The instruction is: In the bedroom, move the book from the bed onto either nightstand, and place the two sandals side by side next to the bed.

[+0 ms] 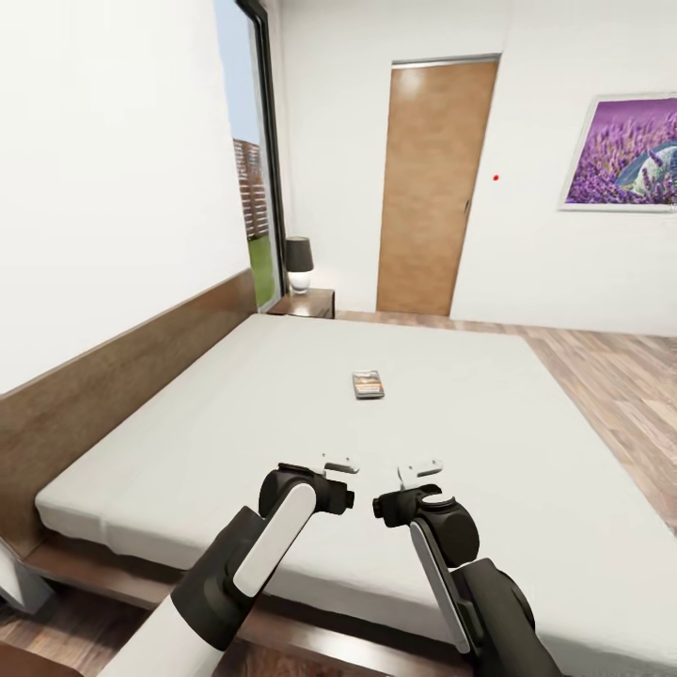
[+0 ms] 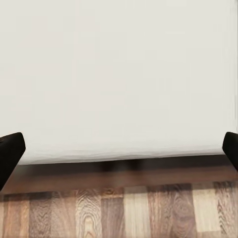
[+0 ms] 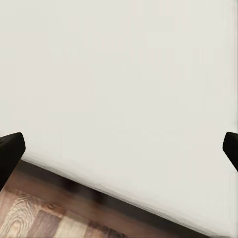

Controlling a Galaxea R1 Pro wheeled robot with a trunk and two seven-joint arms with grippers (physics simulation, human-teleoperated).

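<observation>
one small book (image 1: pixel 369 385) lies flat near the middle of the bed (image 1: pixel 235 395), well ahead of your two arms. your left claw (image 1: pixel 340 464) and right claw (image 1: pixel 420 468) hang over the near edge of the mattress. both are wide open and hold nothing. the book looks thin and light, and a bit bendy, so it may slide on the soft sheet. pinch it by one short edge. the nightstand (image 1: pixel 303 303) with a lamp (image 1: pixel 299 264) waits in the far corner. no sandals are in sight yet.
</observation>
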